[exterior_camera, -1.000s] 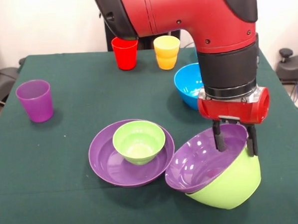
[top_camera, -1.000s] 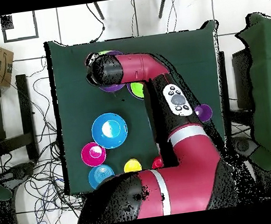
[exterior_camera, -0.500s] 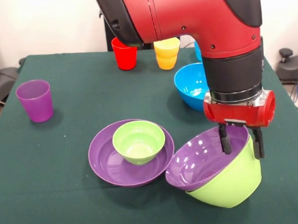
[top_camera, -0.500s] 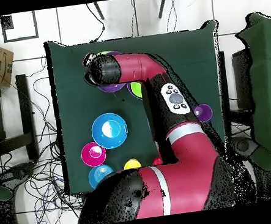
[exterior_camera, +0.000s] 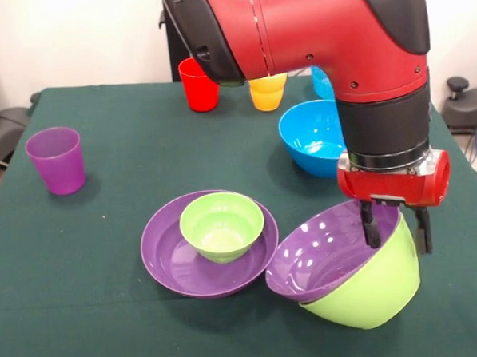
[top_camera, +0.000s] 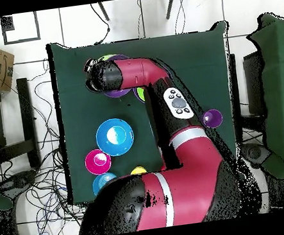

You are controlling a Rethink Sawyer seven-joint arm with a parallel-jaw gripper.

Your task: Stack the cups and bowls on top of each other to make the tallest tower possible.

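Cloth (exterior_camera: 110, 329) of dark green covers the table, and in the front view its widest bare stretch runs from the left edge across the near corner at seven o'clock. The purple cup (exterior_camera: 56, 160) stands upright alone at nine o'clock, near the left edge, well apart from everything else. At eleven o'clock the red cup (exterior_camera: 199, 85) stands near the far edge, with the yellow-orange cup (exterior_camera: 267, 93) just beside it, both partly hidden by the arm (exterior_camera: 294, 23). Open cloth lies between these cups and the centre.

Near the middle sits a shallow purple bowl (exterior_camera: 167, 262), flat on the cloth, with a small lime green bowl (exterior_camera: 222, 226) upright inside it. Just beside it at five o'clock, rims almost touching, is a large lime green bowl (exterior_camera: 372, 287) tipped toward the left with a second purple bowl (exterior_camera: 322, 254) nested in it; they lie close to the near edge.

The gripper (exterior_camera: 396, 232) hangs at the raised right rim of this tilted pair, one finger inside the purple bowl and one outside the green wall, the jaws fully spread astride both rims. Behind it at two o'clock the blue bowl (exterior_camera: 312, 139) stands upright, with a light blue bowl (exterior_camera: 322, 82) farther back. Little room remains by the right edge.

The overhead view shows the blue bowl (top_camera: 115, 136) unobstructed, plus a pink bowl (top_camera: 98, 161) near the table's edge.
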